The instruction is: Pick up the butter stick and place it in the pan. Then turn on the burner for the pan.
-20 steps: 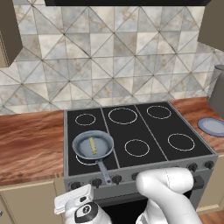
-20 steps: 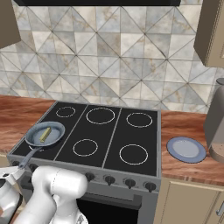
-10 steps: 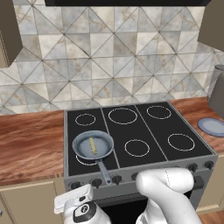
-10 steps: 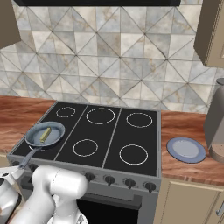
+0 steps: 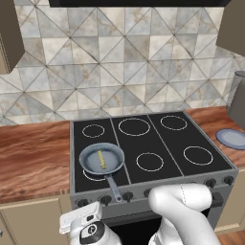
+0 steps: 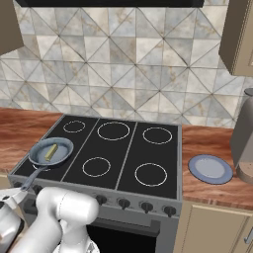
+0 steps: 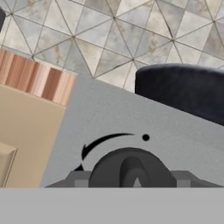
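Observation:
The grey-blue pan [image 5: 113, 161] [image 6: 60, 154] sits on the stove's front-left burner [image 5: 92, 176], whose white ring peeks out under its near edge. The pale-yellow butter stick [image 5: 101, 159] [image 6: 50, 151] lies inside the pan. My hand is low at the stove's front panel, below the left knobs [image 5: 83, 202]. In the hand view a dark round knob [image 7: 131, 162] is very close, and my gripper [image 7: 132, 179] has a fingertip [image 7: 81, 179] pressed against each side of it.
A flat blue-grey plate [image 5: 232, 138] [image 6: 210, 168] lies on the wooden counter right of the stove, with a tall grey object beside it. Several more knobs [image 6: 123, 202] line the front panel. The pan's long handle [image 5: 113, 185] reaches toward the knobs.

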Available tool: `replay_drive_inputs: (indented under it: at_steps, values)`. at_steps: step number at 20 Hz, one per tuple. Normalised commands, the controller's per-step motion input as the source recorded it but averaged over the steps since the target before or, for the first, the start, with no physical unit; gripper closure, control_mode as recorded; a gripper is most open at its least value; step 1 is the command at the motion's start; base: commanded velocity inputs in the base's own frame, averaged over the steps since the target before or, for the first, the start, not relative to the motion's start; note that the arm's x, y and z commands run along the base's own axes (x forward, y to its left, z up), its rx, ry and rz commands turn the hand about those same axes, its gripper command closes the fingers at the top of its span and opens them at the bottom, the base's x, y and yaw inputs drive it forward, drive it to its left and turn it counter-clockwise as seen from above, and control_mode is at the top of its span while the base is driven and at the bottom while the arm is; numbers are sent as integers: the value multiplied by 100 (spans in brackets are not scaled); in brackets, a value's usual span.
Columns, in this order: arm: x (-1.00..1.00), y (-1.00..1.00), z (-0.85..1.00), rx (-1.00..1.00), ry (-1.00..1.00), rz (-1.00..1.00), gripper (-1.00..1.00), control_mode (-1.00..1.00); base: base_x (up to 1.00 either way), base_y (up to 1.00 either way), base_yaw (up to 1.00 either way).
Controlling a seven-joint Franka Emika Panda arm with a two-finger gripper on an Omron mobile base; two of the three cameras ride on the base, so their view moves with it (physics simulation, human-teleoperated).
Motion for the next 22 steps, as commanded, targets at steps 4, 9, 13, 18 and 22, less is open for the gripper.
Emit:
replay_drive_inputs:
  at_steps: [4,9,13,18,22]
  values:
    - [0,0,0,-26,0,2,100,-100,0,0,0]
    - [10,3,0,-41,10,1,100,-100,0,0,0]
    - [18,17,11,-42,24,0,100,-100,0,0,0]
    - [7,0,-6,-49,15,5,100,-100,0,0,0]
    - [2,-5,-13,-51,17,12,100,-100,0,0,0]
